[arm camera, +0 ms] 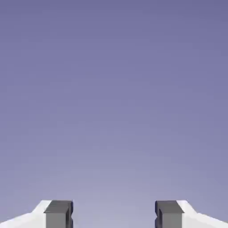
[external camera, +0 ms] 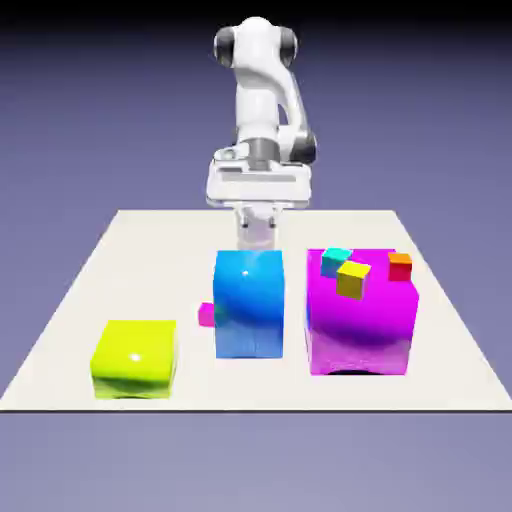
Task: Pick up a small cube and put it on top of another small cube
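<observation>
Exterior view: Found the small magenta cube (external camera: 206, 315) on the pale table (external camera: 160, 270), just to the exterior view's left of the tall blue block (external camera: 249, 305), with its edge close to that block's side; could not tell whether touching. Noted the yellow-green block (external camera: 135, 360) nearer the camera, farther toward the exterior view's left. Logged the large magenta block (external camera: 360, 330) to the exterior view's right of the blue one, with a cyan cube (external camera: 336, 261), a yellow cube (external camera: 352, 280) and an orange-red cube (external camera: 400, 267) at its upper part. Saw the white arm (external camera: 257, 95) at the far side, with its hand raised above table level. Placed the small magenta cube lower than the hand, nearer the camera and well apart from it. Could not make out separate fingertips here.

Hand view: Saw the gripper (arm camera: 114, 214) with fingers set wide, a broad gap between them and only blue-violet backdrop (arm camera: 114, 102) showing through. Recorded nothing held. Did not find the small magenta cube between the fingers or anywhere in this view.
</observation>
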Available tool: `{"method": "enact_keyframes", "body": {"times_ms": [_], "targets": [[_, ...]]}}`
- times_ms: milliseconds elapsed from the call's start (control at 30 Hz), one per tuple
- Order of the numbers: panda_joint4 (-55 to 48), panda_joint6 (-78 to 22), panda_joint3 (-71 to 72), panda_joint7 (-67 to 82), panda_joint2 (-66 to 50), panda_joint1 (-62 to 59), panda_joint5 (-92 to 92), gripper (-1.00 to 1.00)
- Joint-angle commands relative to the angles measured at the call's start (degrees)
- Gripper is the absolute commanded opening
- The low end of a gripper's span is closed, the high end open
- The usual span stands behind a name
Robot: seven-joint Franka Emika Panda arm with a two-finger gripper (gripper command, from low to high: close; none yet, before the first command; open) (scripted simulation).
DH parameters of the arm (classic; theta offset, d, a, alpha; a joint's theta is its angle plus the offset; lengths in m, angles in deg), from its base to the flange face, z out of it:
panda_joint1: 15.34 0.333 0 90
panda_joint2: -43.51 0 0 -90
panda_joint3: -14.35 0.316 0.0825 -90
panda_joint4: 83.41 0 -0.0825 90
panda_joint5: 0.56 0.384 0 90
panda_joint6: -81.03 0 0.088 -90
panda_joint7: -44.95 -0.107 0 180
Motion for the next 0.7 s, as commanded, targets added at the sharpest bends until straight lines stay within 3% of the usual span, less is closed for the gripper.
{"method": "enact_keyframes", "body": {"times_ms": [0,300,667], "targets": [[-0.2,-0.7,-1.8,2.5,0.0,0.3,-0.7,0.00],[-2.4,-6.8,-17.7,24.9,0.0,2.8,-7.1,0.00],[2.5,-11.7,-40.5,52.1,-2.3,11.8,-12.3,0.00]]}}
